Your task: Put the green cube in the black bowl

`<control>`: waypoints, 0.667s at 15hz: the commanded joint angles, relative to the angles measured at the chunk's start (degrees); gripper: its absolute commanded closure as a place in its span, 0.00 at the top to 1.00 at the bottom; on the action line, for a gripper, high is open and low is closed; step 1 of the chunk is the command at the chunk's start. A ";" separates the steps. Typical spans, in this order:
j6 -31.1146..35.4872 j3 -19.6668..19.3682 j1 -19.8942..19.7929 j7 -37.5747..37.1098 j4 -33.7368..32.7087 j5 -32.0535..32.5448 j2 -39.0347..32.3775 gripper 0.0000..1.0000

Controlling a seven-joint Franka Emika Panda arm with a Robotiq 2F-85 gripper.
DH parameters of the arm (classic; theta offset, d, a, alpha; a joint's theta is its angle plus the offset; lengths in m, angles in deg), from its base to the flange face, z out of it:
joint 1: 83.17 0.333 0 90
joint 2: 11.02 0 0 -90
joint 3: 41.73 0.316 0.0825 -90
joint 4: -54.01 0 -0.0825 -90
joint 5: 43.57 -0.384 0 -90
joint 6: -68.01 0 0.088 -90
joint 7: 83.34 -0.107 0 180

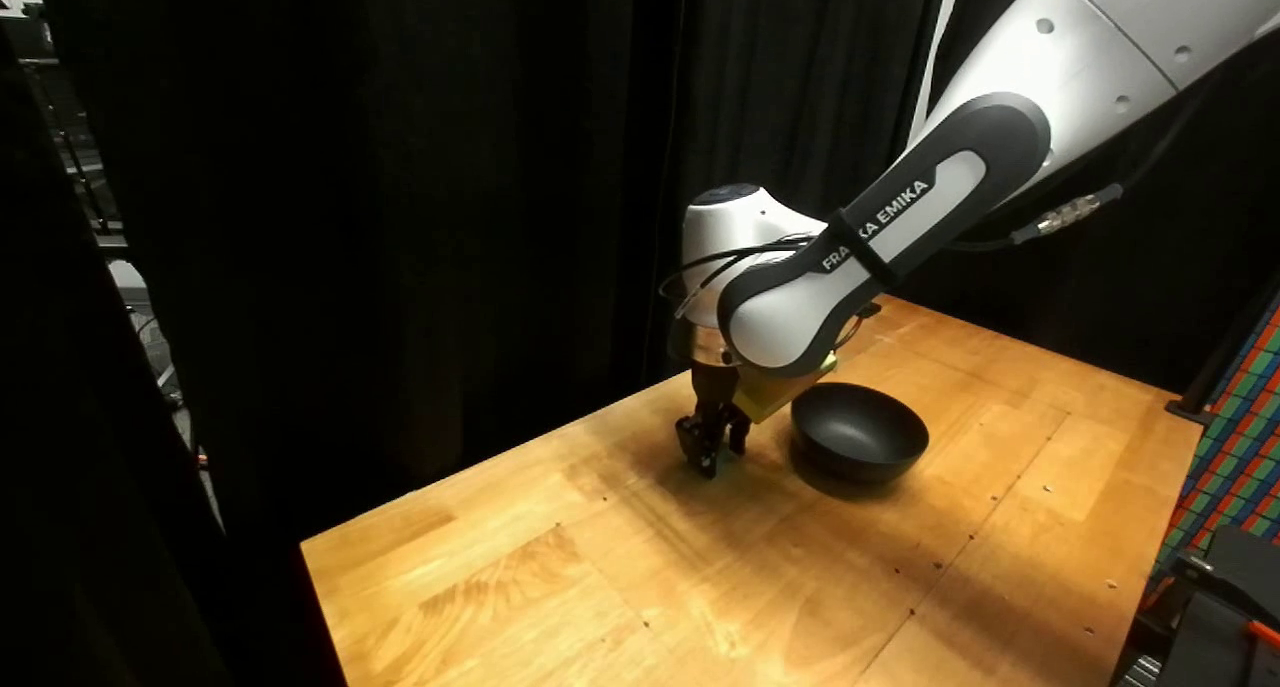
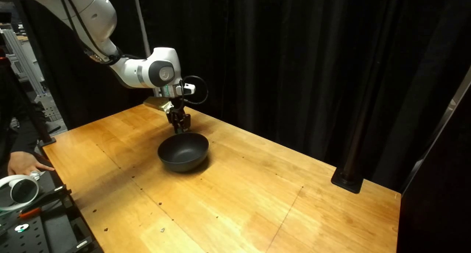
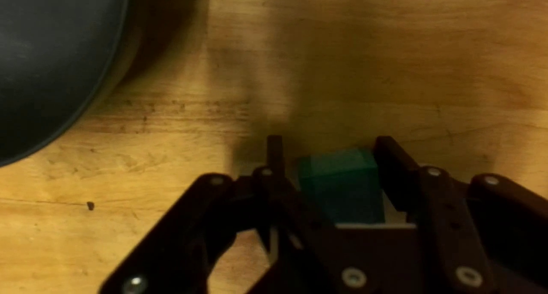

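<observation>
The green cube (image 3: 342, 187) rests on the wooden table between the fingers in the wrist view. My gripper (image 3: 329, 141) is open around it and points down. The cube lies against or very near the right finger, with a gap to the left finger. In both exterior views the gripper (image 1: 724, 459) (image 2: 181, 130) is low at the table, and its fingers mostly hide the cube. The black bowl (image 1: 860, 435) stands upright on the table beside the gripper. It also shows in an exterior view (image 2: 184, 151) and at the upper left of the wrist view (image 3: 51, 63). Nothing shows inside it.
The wooden table (image 1: 640, 567) has its far edge close behind the gripper, along a black curtain (image 2: 276, 61). A black post base (image 2: 347, 180) stands at the table's far edge. A person's hand (image 2: 25, 164) is beside the table, near a white controller (image 2: 22, 190).
</observation>
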 commanded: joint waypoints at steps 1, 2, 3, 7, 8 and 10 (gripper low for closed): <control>0.65 -0.86 0.76 -1.16 -2.08 -0.14 -0.80 0.27; 0.45 -0.90 0.71 -1.30 -1.90 -0.18 -0.34 0.20; 0.45 -1.02 0.75 -1.43 -1.74 -0.07 0.07 0.20; -2.30 -3.66 1.82 -3.81 1.05 1.86 6.44 0.20; -5.11 -5.11 2.37 -4.69 1.97 3.19 8.92 0.20; -14.22 -6.81 2.28 -5.48 1.45 5.42 11.48 0.20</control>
